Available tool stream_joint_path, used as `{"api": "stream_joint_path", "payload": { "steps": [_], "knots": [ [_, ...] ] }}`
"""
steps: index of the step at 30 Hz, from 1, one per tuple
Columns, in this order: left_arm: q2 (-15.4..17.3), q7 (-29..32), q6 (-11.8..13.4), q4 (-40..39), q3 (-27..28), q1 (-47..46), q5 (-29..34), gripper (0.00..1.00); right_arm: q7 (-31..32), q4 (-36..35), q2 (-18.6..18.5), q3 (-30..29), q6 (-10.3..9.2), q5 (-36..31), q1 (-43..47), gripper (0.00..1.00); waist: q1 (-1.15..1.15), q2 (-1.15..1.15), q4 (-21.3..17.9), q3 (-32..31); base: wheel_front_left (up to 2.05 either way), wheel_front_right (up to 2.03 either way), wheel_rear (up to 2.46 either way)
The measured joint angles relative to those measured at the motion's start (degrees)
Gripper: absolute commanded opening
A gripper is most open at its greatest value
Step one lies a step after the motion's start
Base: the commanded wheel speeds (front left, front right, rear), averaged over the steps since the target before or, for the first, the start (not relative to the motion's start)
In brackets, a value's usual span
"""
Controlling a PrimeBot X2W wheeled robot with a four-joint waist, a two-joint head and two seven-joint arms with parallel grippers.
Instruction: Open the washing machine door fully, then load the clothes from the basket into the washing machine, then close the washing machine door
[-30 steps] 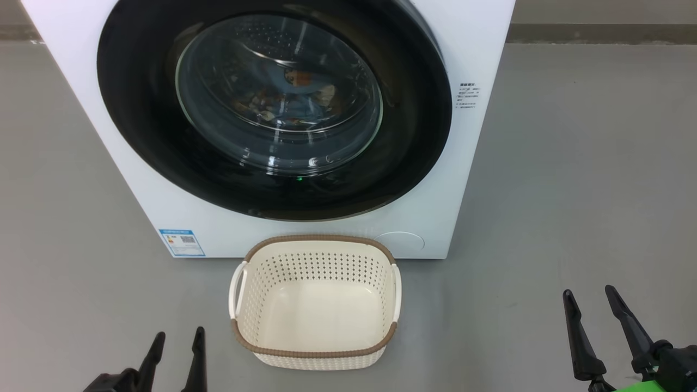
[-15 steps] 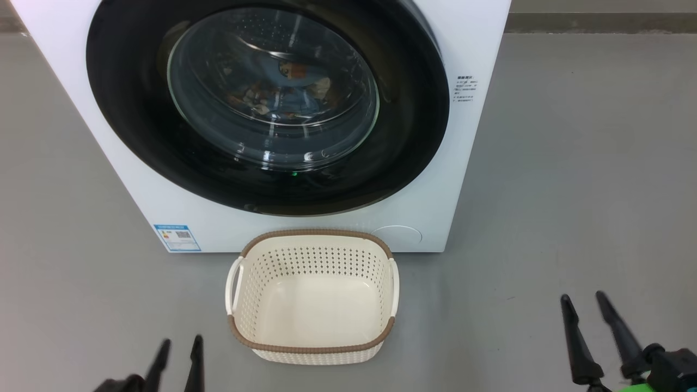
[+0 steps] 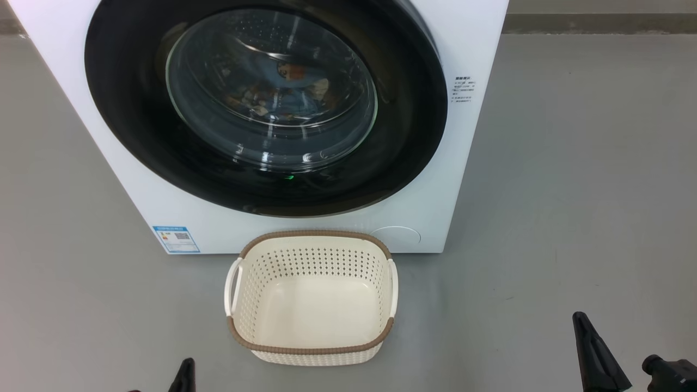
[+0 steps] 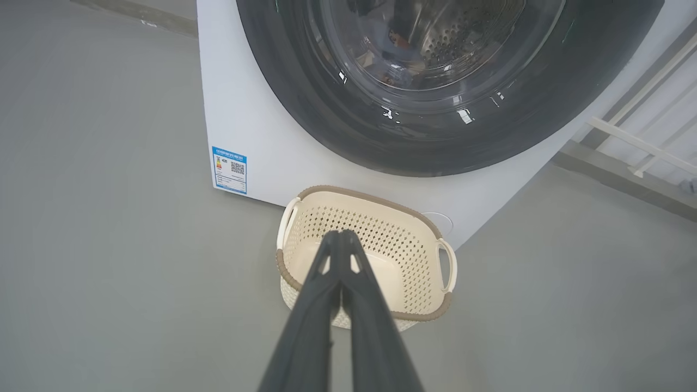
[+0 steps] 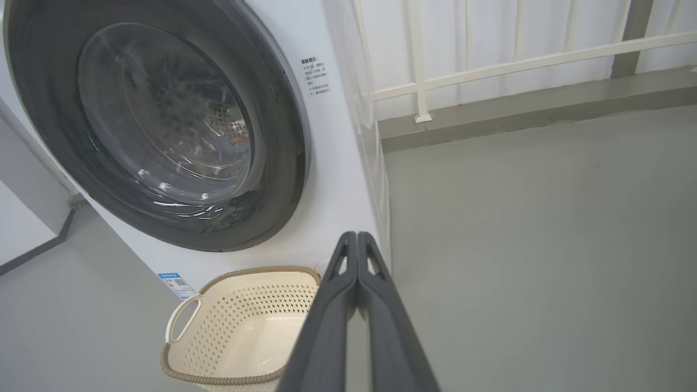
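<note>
Left end effector [image 4: 341,239] pressed together, empty, above floor [image 4: 109,272] near basket [image 3: 313,349] front-left corner. Right end effector [image 5: 356,239] same, pinching nothing, off basket right side (both parked clear, likely done). Basket empty on floor, just before washing machine [image 3: 218,228] front. Clothes [image 3: 288,90] inside drum [image 4: 452,43], behind glass [image 3: 326,147]. Washing machine door [image 3: 136,136] flush shut, so task judged near complete.
</note>
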Motion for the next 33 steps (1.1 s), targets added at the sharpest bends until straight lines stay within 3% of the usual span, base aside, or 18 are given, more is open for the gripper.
{"api": "stream_joint_path", "payload": {
  "steps": [33],
  "knots": [
    [0.0,5.5,0.0,-0.8,2.4,-1.5,-18.5,0.00,5.0,2.5,0.0,0.1,-0.01,20.9,-1.8,0.00,0.00,0.00,-0.6,-0.2,0.00,0.00,0.00]
  ]
}}
